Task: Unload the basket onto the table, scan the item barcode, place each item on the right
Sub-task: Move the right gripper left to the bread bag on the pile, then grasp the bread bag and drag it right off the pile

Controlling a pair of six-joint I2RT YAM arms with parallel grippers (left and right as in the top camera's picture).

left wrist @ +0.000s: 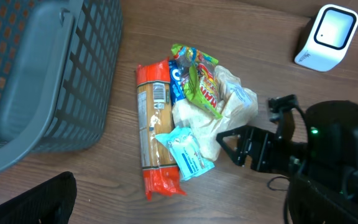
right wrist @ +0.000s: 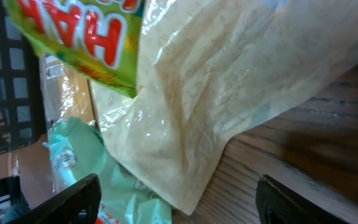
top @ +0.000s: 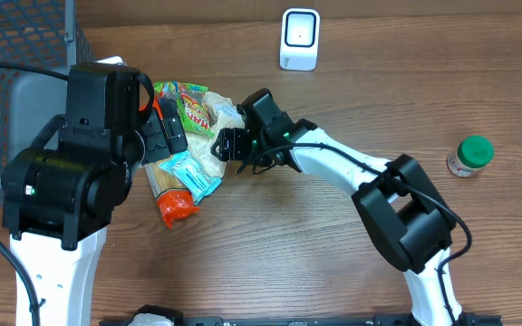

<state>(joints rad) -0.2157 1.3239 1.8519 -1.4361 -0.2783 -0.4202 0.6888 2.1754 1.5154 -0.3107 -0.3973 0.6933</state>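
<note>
Pale crinkly bag [right wrist: 229,87] lies in packet pile [top: 181,167] beside basket [left wrist: 42,81]. Likely light, soft, slippery film. Right gripper [right wrist: 178,202] wide, empty, at its corner; pinch bunched edge. Left gripper [top: 169,134] wide, empty

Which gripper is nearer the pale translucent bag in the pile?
Right. The right gripper sits low at the edge of the pale bag, jaws open toward it. The left gripper hangs open, higher up on the bag's far side.
</note>
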